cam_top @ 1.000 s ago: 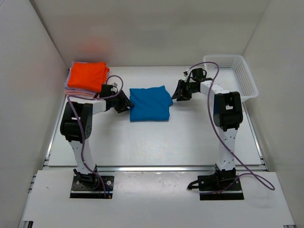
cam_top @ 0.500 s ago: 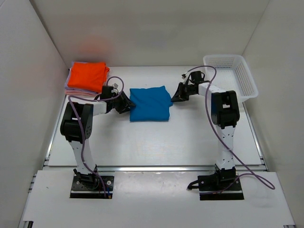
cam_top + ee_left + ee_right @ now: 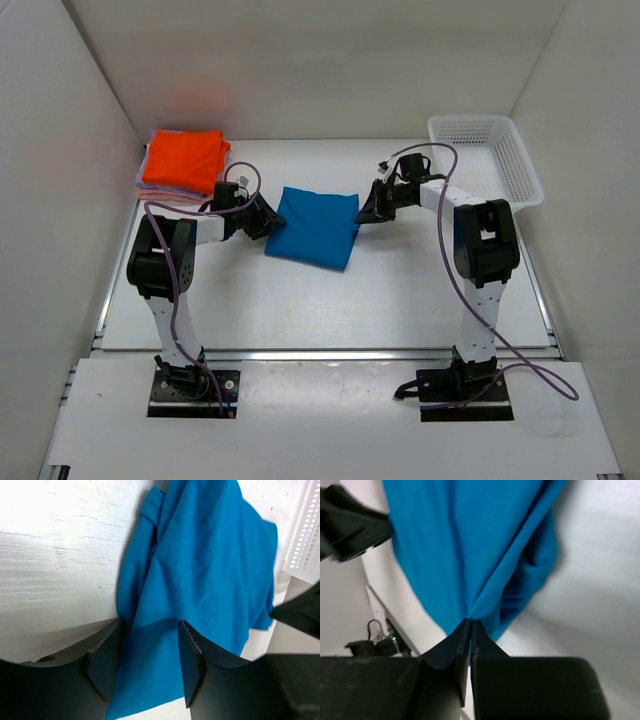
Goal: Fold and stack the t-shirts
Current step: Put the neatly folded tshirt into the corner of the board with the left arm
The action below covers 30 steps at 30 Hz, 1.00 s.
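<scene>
A folded bright blue t-shirt (image 3: 315,228) lies between my two grippers at mid-table, tilted, with its right edge a little off the surface. My left gripper (image 3: 263,217) is at its left edge. In the left wrist view the blue cloth (image 3: 200,570) fills the gap between my left fingers (image 3: 192,660), which stand partly apart round the thick fold. My right gripper (image 3: 368,209) is shut on the shirt's right edge, and the right wrist view shows the cloth (image 3: 465,550) pinched at the fingertips (image 3: 470,625). A folded orange t-shirt (image 3: 184,160) lies on pale pink ones (image 3: 143,183) at the back left.
A white mesh basket (image 3: 490,160) stands at the back right, also seen in the left wrist view (image 3: 306,535). White walls close in the table on three sides. Arm cables loop above both wrists.
The blue t-shirt lay flat and square before. Now it is tilted and shifted a little toward the near side. The right gripper has closed on its right edge.
</scene>
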{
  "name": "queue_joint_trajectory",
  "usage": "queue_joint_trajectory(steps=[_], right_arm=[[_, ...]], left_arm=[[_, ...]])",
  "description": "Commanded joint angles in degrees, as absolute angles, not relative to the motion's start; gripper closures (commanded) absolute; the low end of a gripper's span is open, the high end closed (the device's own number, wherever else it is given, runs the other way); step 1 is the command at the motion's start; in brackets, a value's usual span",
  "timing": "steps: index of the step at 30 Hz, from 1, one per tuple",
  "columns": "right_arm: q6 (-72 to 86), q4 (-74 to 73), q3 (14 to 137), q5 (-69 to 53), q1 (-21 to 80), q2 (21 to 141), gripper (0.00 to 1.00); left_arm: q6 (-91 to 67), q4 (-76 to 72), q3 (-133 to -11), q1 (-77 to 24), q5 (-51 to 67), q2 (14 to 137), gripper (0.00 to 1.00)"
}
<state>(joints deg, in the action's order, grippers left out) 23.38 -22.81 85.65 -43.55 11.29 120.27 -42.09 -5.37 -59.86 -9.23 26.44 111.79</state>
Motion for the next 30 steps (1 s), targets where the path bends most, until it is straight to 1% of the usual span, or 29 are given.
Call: queue_joint_trajectory(steps=[1, 6, 10, 14, 19, 21, 23, 24, 25, 26, 28, 30], right_arm=[[26.45, -22.68, 82.02, -45.80, 12.30, 115.06, 1.00], [27.15, -22.76, 77.35, -41.14, 16.16, 112.77, 1.00], [26.90, -23.99, 74.97, -36.49, 18.10, 112.59, 1.00], [26.19, -24.08, 73.40, -33.05, 18.90, 110.66, 0.80], [26.10, -22.59, 70.50, -33.39, 15.83, 104.52, 0.75], [26.10, -21.71, 69.09, -33.57, 14.07, 101.97, 0.73], [25.67, -21.10, 66.55, -34.36, 12.22, 98.45, 0.73], [25.75, -21.09, 65.49, -34.54, 10.82, 96.44, 0.73], [25.58, -20.66, 64.96, -34.89, 9.77, 94.76, 0.74], [25.49, -20.22, 63.91, -35.68, 9.15, 93.44, 0.73], [25.75, -20.21, 62.32, -36.39, 6.52, 89.93, 0.74], [25.49, -19.78, 61.88, -37.18, 5.37, 88.16, 0.73]], left_arm=[[-41.57, -2.11, -57.48, -9.67, 25.40, 111.10, 0.41], [-41.75, -2.37, -57.48, -10.19, 25.93, 111.53, 0.41], [-40.00, 0.00, -59.93, -11.42, 25.58, 112.41, 0.38], [-37.45, 5.52, -63.54, -13.00, 26.19, 113.81, 0.35], [-33.67, 11.15, -67.93, -14.85, 26.11, 116.19, 0.35], [-31.56, 13.70, -69.86, -15.99, 26.02, 117.33, 0.36], [-29.72, 16.60, -72.23, -16.78, 26.45, 119.17, 0.53], [-28.14, 19.22, -74.16, -17.48, 26.19, 120.66, 0.71], [-27.52, 21.34, -74.88, -17.93, 26.19, 121.02, 0.92], [-26.55, 21.97, -76.27, -18.45, 25.76, 121.90, 1.00], [-25.32, 24.86, -78.04, -19.07, 23.74, 122.78, 1.00], [-23.83, 27.23, -81.81, -18.20, 19.28, 122.26, 1.00]])
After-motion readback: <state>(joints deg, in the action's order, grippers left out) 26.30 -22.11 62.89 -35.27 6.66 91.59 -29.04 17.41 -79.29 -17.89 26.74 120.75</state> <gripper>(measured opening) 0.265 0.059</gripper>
